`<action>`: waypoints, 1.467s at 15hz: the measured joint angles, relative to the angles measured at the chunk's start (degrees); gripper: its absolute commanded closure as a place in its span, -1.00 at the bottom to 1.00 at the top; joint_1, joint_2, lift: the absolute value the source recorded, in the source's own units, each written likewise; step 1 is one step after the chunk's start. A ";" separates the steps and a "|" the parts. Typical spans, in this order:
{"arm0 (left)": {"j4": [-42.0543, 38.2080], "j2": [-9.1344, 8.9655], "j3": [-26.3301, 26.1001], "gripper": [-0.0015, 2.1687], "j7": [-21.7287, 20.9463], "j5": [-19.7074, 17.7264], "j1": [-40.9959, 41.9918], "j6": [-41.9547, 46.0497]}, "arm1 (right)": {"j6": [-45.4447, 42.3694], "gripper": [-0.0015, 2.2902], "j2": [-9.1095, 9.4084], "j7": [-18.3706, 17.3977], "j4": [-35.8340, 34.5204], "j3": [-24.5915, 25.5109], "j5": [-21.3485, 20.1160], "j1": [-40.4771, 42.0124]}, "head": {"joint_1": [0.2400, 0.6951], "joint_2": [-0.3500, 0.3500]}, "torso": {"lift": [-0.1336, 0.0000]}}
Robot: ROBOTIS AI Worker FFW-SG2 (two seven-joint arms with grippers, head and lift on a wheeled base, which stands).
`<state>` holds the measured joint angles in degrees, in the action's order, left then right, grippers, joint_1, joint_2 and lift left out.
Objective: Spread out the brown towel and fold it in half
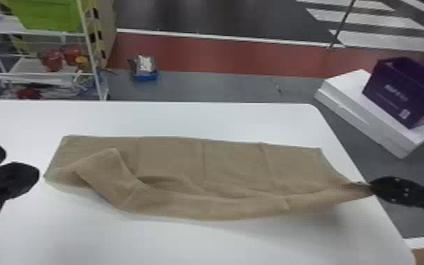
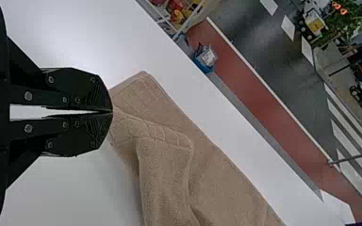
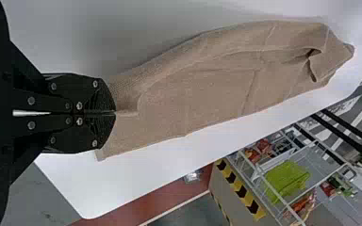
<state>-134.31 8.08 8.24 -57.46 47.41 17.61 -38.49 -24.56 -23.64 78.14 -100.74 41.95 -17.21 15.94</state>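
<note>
Right end effector (image 1: 372,186) is clamped on one end of the brown towel (image 1: 229,162), a long strip of nubby, creased cloth across the smooth white counter (image 1: 186,243). Left end effector (image 1: 34,178), fingertips together, is just beside the other end, where a ribbed flap folds over, hiding the layers beneath; the head view's edge cuts its arm off.
</note>
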 measured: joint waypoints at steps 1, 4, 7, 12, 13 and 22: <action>0.01 -0.23 -0.38 -0.01 -0.01 0.41 -0.02 -0.27 | -0.99 0.08 -0.68 0.00 0.21 0.56 0.12 1.08 | 1.00 -0.59 | -1.00; 0.09 -0.67 -1.28 -0.01 -0.01 1.44 0.02 -1.56 | -6.86 0.07 -1.29 0.00 0.14 0.68 -0.97 6.29 | 1.00 -0.62 | -1.00; 0.12 -0.70 -2.23 -0.01 0.49 1.99 0.06 -2.59 | -12.12 0.07 -0.91 0.00 0.08 -0.60 -3.43 10.95 | 1.00 -0.60 | -1.00; 0.13 -0.79 -2.99 -0.01 0.60 2.51 0.30 -3.28 | -13.94 0.07 -0.71 0.00 -1.48 0.65 -3.39 15.33 | 1.00 -0.64 | -1.00; 0.21 -0.79 -3.13 -0.01 0.60 2.57 0.37 -3.40 | -14.08 0.06 -0.71 0.00 -1.49 1.34 -3.18 15.54 | 1.00 -0.66 | -1.00; 1.11 -0.77 -3.33 -0.01 0.94 2.78 0.38 -3.41 | -15.05 -0.90 -0.55 0.00 -3.66 2.32 -2.48 17.99 | 1.00 -0.65 | -1.00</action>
<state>-133.19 7.30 4.91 -56.52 50.19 17.98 -41.90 -39.61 -24.19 78.14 -104.40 44.27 -19.69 33.93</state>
